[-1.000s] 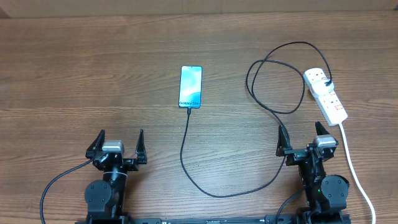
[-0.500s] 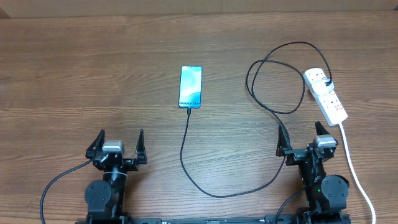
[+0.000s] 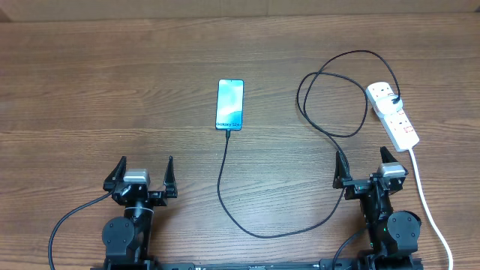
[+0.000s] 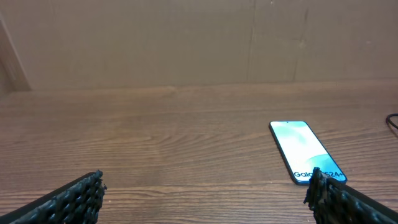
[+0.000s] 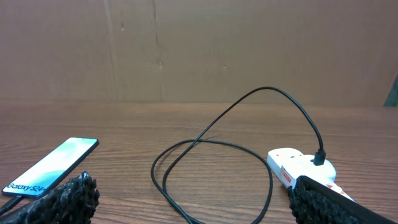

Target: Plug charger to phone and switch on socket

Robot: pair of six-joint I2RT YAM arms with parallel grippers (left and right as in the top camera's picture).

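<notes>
The phone [image 3: 230,103] lies flat mid-table, its light blue screen lit; it also shows in the left wrist view [image 4: 306,151] and the right wrist view [image 5: 53,165]. The charger [image 3: 220,184], a thin black cable, runs from the phone's near short edge, where its tip meets the phone, loops right and rises to a black plug [image 3: 395,100] in the white socket [image 3: 394,114]. The cable arcs over the socket [image 5: 298,163] in the right wrist view. My left gripper [image 3: 145,166] and right gripper [image 3: 361,161] rest open near the front edge, both empty.
A thick white cord [image 3: 427,202] runs from the socket toward the front right corner, just right of my right arm. The cable's lower loop [image 3: 300,229] lies between the two arms. A brown wall stands behind the table.
</notes>
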